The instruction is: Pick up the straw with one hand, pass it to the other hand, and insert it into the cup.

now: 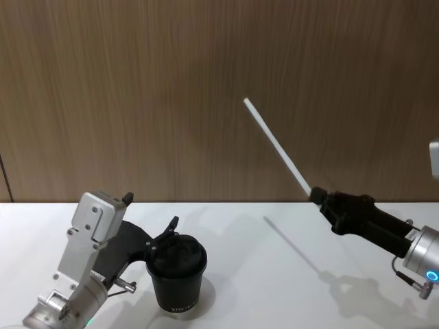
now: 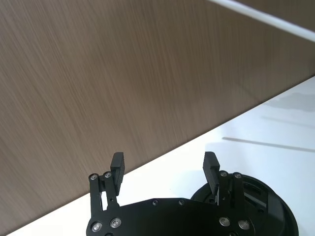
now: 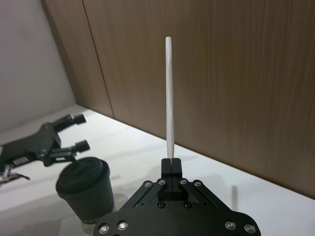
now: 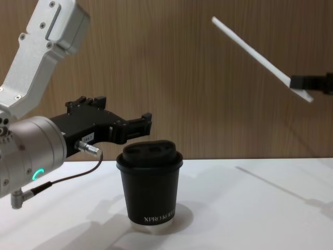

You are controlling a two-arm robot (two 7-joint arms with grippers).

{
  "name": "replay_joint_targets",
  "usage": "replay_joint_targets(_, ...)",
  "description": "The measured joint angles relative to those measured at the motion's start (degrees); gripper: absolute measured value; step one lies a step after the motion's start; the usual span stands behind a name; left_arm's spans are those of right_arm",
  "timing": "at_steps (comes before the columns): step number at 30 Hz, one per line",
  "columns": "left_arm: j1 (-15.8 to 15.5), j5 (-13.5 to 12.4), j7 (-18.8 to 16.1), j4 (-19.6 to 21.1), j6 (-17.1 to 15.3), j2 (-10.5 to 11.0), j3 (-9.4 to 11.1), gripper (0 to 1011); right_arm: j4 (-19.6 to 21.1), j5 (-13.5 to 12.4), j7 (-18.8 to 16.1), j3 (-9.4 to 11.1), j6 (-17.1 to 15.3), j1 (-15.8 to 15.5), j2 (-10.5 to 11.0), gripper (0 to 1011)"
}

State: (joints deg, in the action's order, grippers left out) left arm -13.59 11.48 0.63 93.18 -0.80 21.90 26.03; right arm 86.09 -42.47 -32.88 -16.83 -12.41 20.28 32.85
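My right gripper (image 1: 319, 197) is shut on the lower end of the white straw (image 1: 278, 146), holding it in the air to the right of the cup, with the free end slanting up and to the left. In the right wrist view the straw (image 3: 170, 98) rises straight out of the closed jaws. The black lidded cup (image 1: 177, 274) stands upright on the white table at lower left. My left gripper (image 1: 152, 214) hovers open just behind and beside the cup lid (image 2: 251, 196), nothing between its fingers (image 2: 117, 162).
A white table (image 1: 274, 267) stretches to the right of the cup. A brown wood-panel wall (image 1: 206, 89) runs along its far edge. A thin cable (image 4: 67, 177) hangs from my left wrist beside the cup (image 4: 151, 187).
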Motion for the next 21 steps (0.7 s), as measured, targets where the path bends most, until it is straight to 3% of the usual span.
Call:
replay_joint_targets(10,0.0,0.0,0.0,0.0,0.0,0.0,0.0,1003,0.2,-5.2,-2.9,0.4,1.3,-0.4,-3.4,2)
replay_joint_targets(21,0.0,0.0,0.0,0.0,0.0,0.0,0.0,1003,-1.1,-10.0,-8.6,-1.6,1.0,1.5,-6.6,2)
